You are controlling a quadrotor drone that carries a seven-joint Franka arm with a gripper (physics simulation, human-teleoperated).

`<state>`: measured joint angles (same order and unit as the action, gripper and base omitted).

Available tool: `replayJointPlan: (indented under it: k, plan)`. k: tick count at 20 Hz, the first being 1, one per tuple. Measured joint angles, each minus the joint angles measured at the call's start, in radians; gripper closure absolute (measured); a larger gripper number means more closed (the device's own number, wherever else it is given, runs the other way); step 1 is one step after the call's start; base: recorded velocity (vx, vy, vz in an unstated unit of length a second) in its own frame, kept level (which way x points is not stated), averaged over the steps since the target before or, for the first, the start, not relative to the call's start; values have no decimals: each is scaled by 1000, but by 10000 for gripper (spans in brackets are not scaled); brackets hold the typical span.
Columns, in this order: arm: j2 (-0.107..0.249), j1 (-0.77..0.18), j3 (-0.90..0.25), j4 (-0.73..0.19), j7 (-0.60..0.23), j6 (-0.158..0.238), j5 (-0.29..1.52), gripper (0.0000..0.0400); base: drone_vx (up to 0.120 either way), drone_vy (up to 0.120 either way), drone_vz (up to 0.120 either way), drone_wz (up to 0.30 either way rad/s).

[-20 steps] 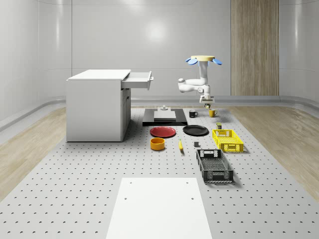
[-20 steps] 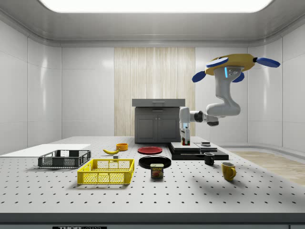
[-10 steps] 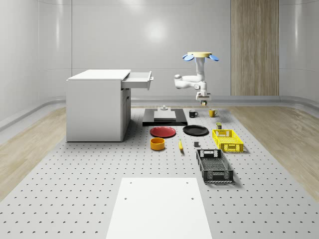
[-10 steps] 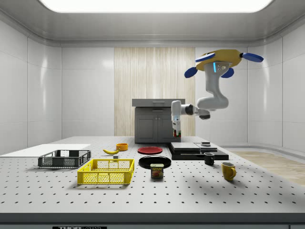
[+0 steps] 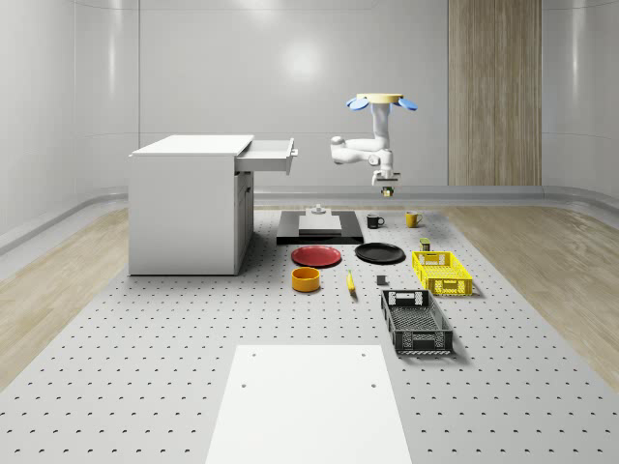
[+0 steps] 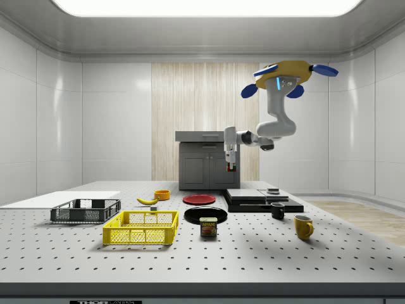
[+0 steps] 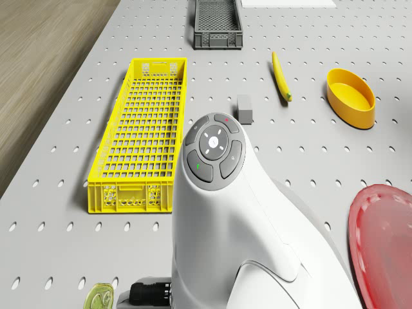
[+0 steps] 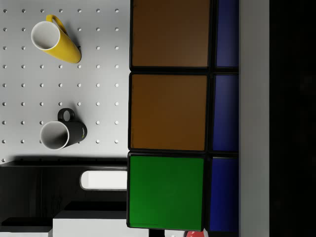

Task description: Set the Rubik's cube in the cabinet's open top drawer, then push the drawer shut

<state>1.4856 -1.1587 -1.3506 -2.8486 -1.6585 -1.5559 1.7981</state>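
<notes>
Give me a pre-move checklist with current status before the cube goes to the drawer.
1. Rubik's cube held in the end effector: ok.
2. Top drawer of the cabinet open: ok.
3. Drone hovering above the table, clear of it: ok.
4. Cube carried above the mugs and the black platform: ok.
5. End effector over the drawer: not ok, it is to the whole-scene view's right of it.
6. Drawer interior free: cannot tell.

table [image 5: 145, 367] | cabinet [image 5: 184, 208] | crates: yellow [image 5: 442, 273], black [image 5: 416, 322] | plates: red [image 5: 317, 255], black [image 5: 379, 253]
</notes>
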Motion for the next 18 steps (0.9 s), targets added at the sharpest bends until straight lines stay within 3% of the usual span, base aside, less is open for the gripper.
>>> replayJointPlan:
  k: [18]
  plan:
    - [32, -8, -4, 1, -6, -30, -13, 80, 0, -120, 120, 0]
